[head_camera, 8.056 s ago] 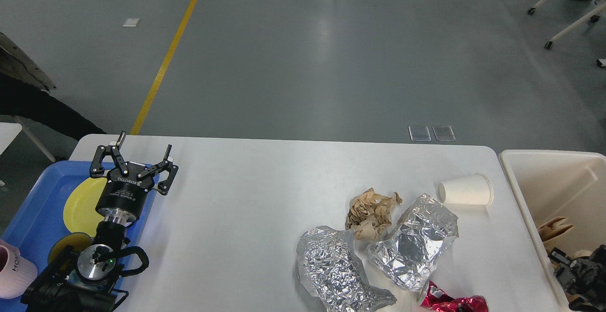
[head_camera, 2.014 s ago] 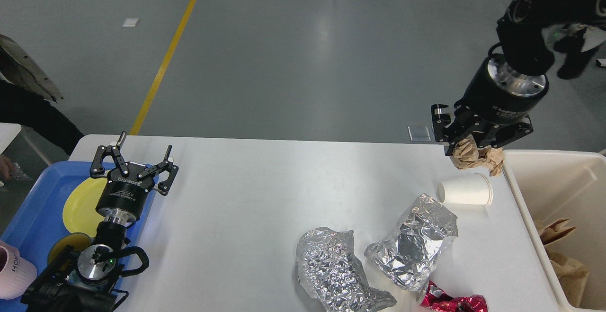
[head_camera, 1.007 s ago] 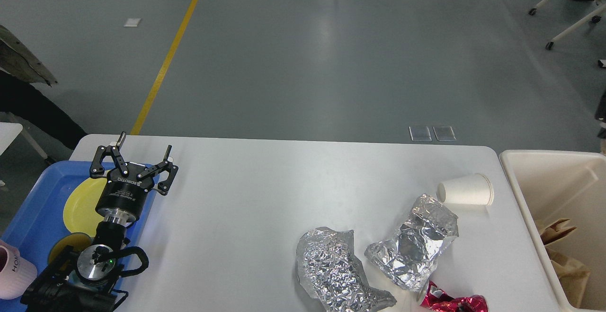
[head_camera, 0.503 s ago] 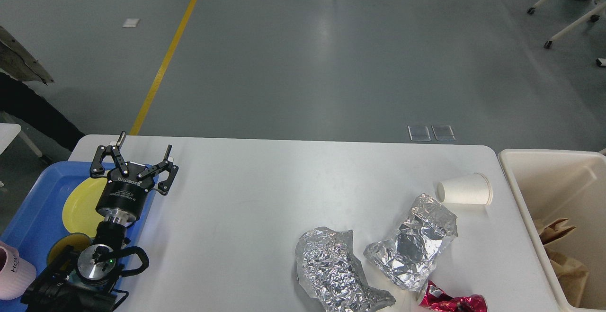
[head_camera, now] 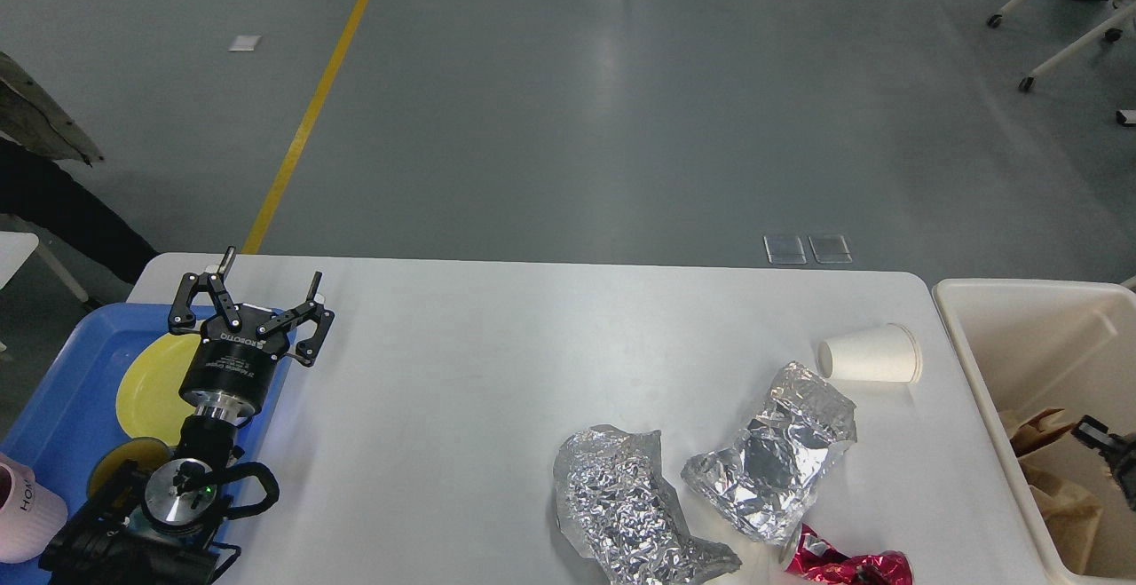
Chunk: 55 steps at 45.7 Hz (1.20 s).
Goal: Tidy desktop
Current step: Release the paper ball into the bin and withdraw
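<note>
The bench point(head_camera: 461, 372) is the big white desktop with round corners, and it is looking smooth and dull, not shiny. It is filling the middle of the view, with a blue tray point(head_camera: 62, 390) hanging over its left edge and a cream bin point(head_camera: 1003, 336) standing just beside its right edge.

The left claw point(head_camera: 253, 301) is hanging above the tray near the far left corner, with its two black fingers spread wide and holding nothing. It seems to be waiting there out of the way. Under it a flat yellow plate point(head_camera: 151, 385) is lying in the tray, and a pink cup point(head_camera: 27, 509) is peeking in at the near left.

Only a small dark bit of the right claw point(head_camera: 1109, 452) is showing at the right edge, over the bin, so I cannot tell if it is spread or pressed together. Brown crumpled paper point(head_camera: 1052, 478) is lying in the bin, probably because that is where the rubbish is going.

Near the right edge a white paper cup point(head_camera: 870, 359) is lying on its side. Two crinkly silver foil pieces point(head_camera: 621, 505) point(head_camera: 777, 452) are sitting toward the near edge, close together. A shiny red wrapper point(head_camera: 843, 567) is lying at the near edge. These bits are looking light and easy to squash, and they are not yet cleared away.
</note>
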Available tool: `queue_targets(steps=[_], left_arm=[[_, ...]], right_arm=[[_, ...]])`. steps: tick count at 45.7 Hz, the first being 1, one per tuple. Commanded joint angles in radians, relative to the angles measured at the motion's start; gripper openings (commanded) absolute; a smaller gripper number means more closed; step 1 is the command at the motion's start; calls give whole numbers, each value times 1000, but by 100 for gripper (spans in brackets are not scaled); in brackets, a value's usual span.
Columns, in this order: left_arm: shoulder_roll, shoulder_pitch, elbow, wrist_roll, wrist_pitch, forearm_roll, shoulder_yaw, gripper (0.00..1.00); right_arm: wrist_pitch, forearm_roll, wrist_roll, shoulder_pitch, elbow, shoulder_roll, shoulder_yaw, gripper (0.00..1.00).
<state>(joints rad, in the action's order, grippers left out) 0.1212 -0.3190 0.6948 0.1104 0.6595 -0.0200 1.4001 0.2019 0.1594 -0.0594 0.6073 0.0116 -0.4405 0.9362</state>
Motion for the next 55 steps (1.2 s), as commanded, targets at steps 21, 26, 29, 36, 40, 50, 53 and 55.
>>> queue_targets(steps=[21,26,29,36,40,50,53,55], left_arm=[[0,0,0,0,0,0,0,97],[0,0,0,0,0,0,-1,97],[0,0,0,0,0,0,0,97],[0,0,0,0,0,0,0,97],[0,0,0,0,0,0,-1,97],[0,0,0,0,0,0,-1,97],[0,0,0,0,0,0,-1,97],[0,0,0,0,0,0,0,97]], right_arm=[[-110,-1,-11,-126,-9,83,-13,89],[-133,-1,-11,-127,-6,100,-14,100],[-133,0,-11,-127,-4,103,-16,100],[-131,-1,-11,-132,-2,106,-14,100],[-131,-3,-11,-127,7,100,-14,100],[-131,-4,-11,-63,66,74,-14,100],[-127,-14,-14,-20,115,37,-13,100],[-118,-20,-17,15,157,14,-10,100]])
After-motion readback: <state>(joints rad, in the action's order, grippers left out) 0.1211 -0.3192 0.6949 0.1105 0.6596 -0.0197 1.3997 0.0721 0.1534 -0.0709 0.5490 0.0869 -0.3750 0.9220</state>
